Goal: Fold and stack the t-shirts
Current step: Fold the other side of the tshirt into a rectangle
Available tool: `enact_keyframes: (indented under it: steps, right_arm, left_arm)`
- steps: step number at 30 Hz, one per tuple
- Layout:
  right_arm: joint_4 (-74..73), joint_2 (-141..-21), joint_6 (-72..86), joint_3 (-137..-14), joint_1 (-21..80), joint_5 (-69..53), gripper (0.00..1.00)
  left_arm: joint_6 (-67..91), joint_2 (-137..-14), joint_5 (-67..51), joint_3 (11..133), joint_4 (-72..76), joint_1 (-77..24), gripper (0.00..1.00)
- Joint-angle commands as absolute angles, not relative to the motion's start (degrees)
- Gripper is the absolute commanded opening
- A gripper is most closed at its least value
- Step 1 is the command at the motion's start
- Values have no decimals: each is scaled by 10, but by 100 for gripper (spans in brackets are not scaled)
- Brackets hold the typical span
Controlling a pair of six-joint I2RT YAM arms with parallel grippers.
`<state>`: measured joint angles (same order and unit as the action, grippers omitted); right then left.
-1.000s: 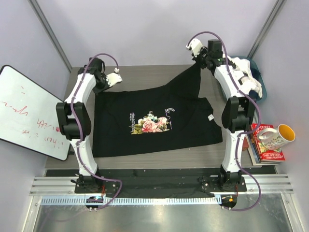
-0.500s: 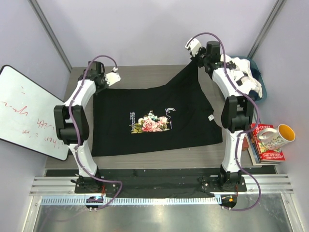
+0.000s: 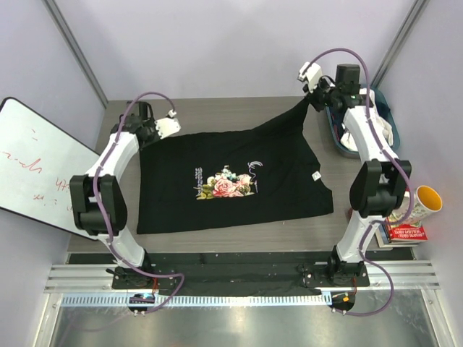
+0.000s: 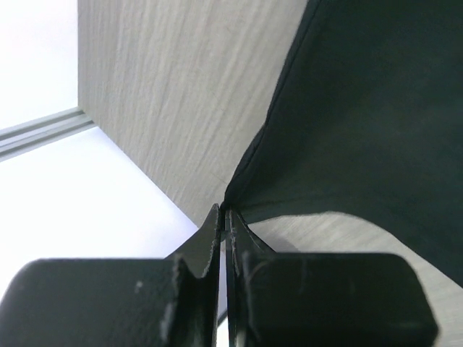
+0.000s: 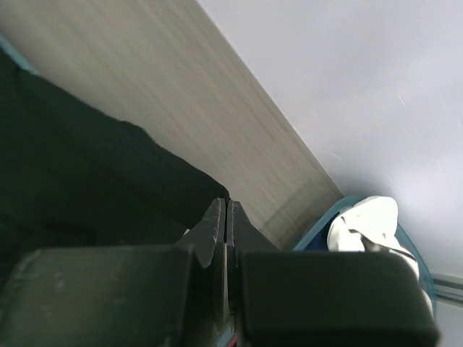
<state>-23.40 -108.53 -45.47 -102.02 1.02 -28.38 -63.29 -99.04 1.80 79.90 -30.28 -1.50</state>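
The black t-shirt (image 3: pixel 239 177), with a pink-rose print and white script, lies spread face up on the table. My left gripper (image 3: pixel 152 134) is shut on its far left corner, and the left wrist view shows that pinched cloth (image 4: pixel 347 123) at the left gripper (image 4: pixel 226 213). At the far right corner, which is lifted into a peak, my right gripper (image 3: pixel 313 100) is shut on the cloth; up close the right gripper (image 5: pixel 226 206) grips the black cloth (image 5: pixel 94 166). A white t-shirt (image 3: pixel 389 131) sits bunched in the teal bin, seen as the white t-shirt (image 5: pixel 362 217) from the right wrist.
A teal bin (image 3: pixel 337 137) stands at the table's far right. A whiteboard (image 3: pixel 36 166) leans at the left. Books (image 3: pixel 405 230) and a yellow-lined mug (image 3: pixel 414 204) sit beside the right arm. Walls close in the back and sides.
The right gripper has swung to the right with its corner, and the left gripper has stayed about where it was. The shirt's far edge is drawn out wider.
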Motion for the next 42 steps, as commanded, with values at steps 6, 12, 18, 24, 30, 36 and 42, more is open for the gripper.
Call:
enact_keyframes:
  steps: [6, 12, 18, 24, 30, 36, 42]
  right_arm:
    - [-637, -1010, -674, -1029, 7, -394, 1]
    - [-769, -999, -779, -988, 7, -364, 1]
    - [-792, -976, -835, -964, -8, -325, 1]
    - [-829, -976, -885, -990, -21, -301, 1]
    - [-863, -975, -929, -1019, -29, -275, 1]
    - [-863, -954, -946, -1028, -34, -287, 1]
    - [-863, -919, -971, -978, -34, -272, 1]
  left_arm:
    - [-716, -911, -25, 724, -370, -11, 0]
    - [-773, -882, -13, 675, -367, -2, 0]
    - [-792, -887, -12, 679, -371, 26, 0]
    - [-799, -899, -18, 703, -394, 47, 0]
    - [-804, -896, -32, 708, -423, 54, 0]
    - [-809, -882, -72, 720, -481, 54, 0]
    - [-837, -857, -108, 718, -547, 55, 0]
